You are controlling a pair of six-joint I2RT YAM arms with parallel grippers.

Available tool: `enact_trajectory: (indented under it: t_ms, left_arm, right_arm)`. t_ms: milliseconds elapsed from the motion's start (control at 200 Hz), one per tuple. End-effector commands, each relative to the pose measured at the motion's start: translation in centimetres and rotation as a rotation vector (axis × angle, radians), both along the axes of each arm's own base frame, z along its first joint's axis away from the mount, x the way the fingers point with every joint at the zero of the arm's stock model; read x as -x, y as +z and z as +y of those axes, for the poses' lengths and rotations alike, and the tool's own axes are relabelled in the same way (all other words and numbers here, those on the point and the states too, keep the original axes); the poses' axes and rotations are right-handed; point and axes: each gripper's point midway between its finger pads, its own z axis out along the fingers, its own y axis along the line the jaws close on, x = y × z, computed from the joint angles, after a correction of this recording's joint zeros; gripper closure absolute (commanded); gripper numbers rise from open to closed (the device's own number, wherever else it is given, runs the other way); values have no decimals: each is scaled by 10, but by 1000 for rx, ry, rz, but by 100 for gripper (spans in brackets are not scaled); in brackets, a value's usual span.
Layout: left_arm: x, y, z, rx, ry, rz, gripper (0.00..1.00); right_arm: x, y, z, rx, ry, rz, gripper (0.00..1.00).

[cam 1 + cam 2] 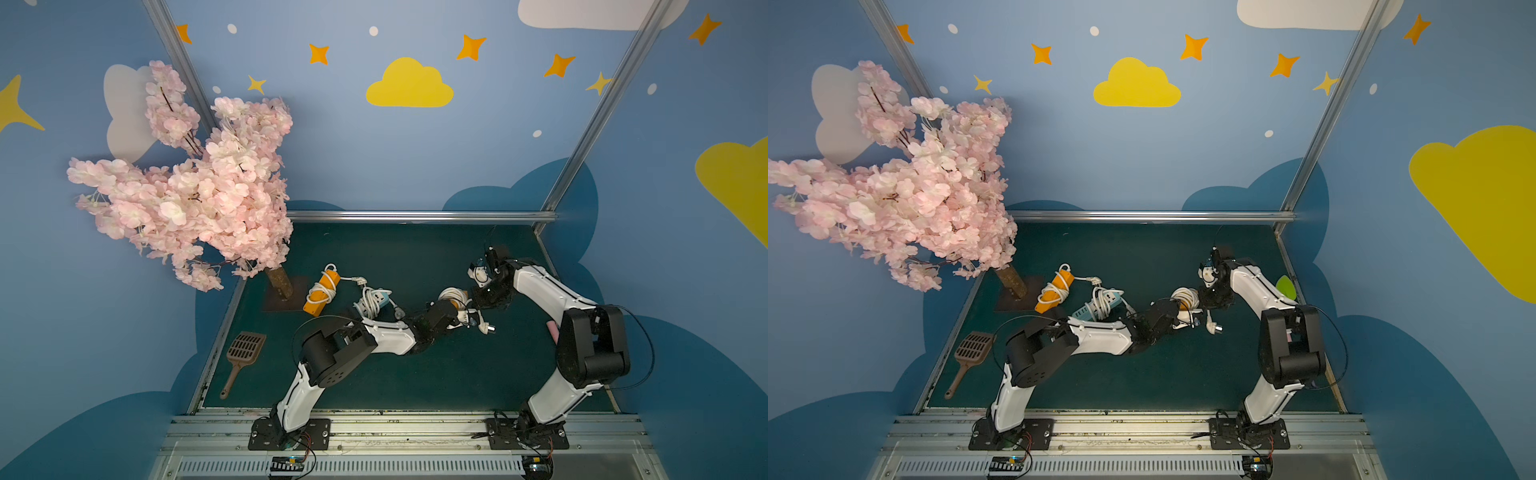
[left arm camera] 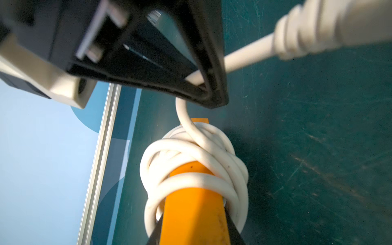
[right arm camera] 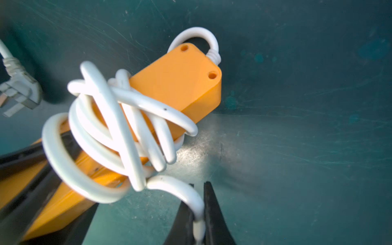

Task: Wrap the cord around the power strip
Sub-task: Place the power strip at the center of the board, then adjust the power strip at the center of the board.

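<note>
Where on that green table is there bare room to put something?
Bare mat along the back rail, from the blossom tree to the right arm; in front, between that and the left arm. Crowded: mid-table, around the lying orange power strip, blue power strip, left hand, right hand.

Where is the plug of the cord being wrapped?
In both top views the plug is mid-table between the two arms, just on the bases' side of the held orange strip.
</note>
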Motion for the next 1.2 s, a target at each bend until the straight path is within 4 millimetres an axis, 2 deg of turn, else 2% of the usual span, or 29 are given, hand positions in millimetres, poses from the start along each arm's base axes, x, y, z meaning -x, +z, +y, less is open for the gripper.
enact_trajectory:
  t_ms: [0, 205, 355, 456, 596, 691, 821, 1011, 1191]
  left_arm:
    - [55, -84, 4, -204, -147, 182, 96]
    - [58, -88, 4, -199, -137, 191, 96]
    - [59, -89, 1, -198, -131, 185, 96]
    - [60, -90, -1, -208, -128, 171, 95]
    - [59, -94, -1, -235, -116, 142, 91]
    - [62, -96, -1, -248, -120, 131, 88]
    - [61, -96, -2, -251, -120, 127, 80]
    - [57, -90, -2, -232, -82, 133, 65]
    - [55, -79, -6, -213, -69, 134, 59]
  right_arm:
    - [-23, 39, 33, -212, -29, -97, 81]
    - [-11, 59, 23, -268, -105, -114, 52]
    - [-19, 76, 10, -342, -237, -122, 40]
    - [-31, 76, 15, -424, -337, -72, 35]
    - [-41, 47, 17, -404, -508, 95, 34]
    - [-39, 29, 27, -363, -545, 197, 31]
    - [-37, 13, 38, -303, -559, 228, 27]
    - [-20, -21, 28, -192, -598, 296, 25]
    - [-13, -42, 31, -119, -574, 335, 24]
